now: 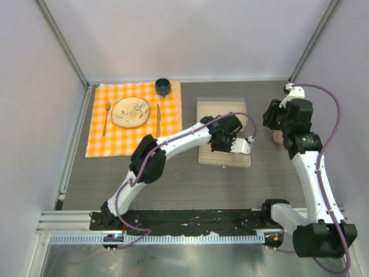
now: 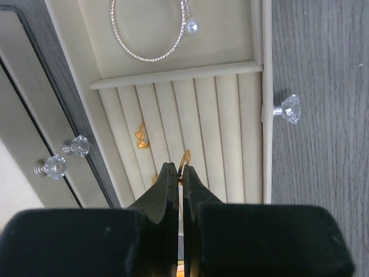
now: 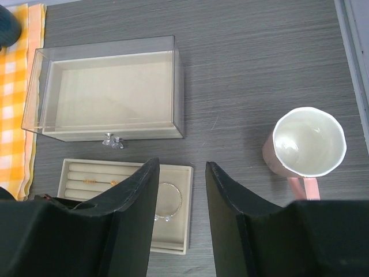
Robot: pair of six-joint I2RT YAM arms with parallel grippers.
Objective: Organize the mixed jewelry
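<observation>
FYI left tool (image 2: 180, 168) is pinched shut on a thin gold ring (image 2: 185, 156), held edge-on over the soft ribbed rolls of the beige tray (image 2: 230, 138). I'd guess that's so it seats upright in a groove like the bow ring (image 2: 140, 140) nearby. The sparkly silver hoop (image 2: 144, 57) lies flat in the smooth compartment beyond. The right tool (image 3: 181, 166) is half-open and empty above the woodgrain tabletop (image 3: 259, 69), by the glossy pink mug (image 3: 308, 144).
</observation>
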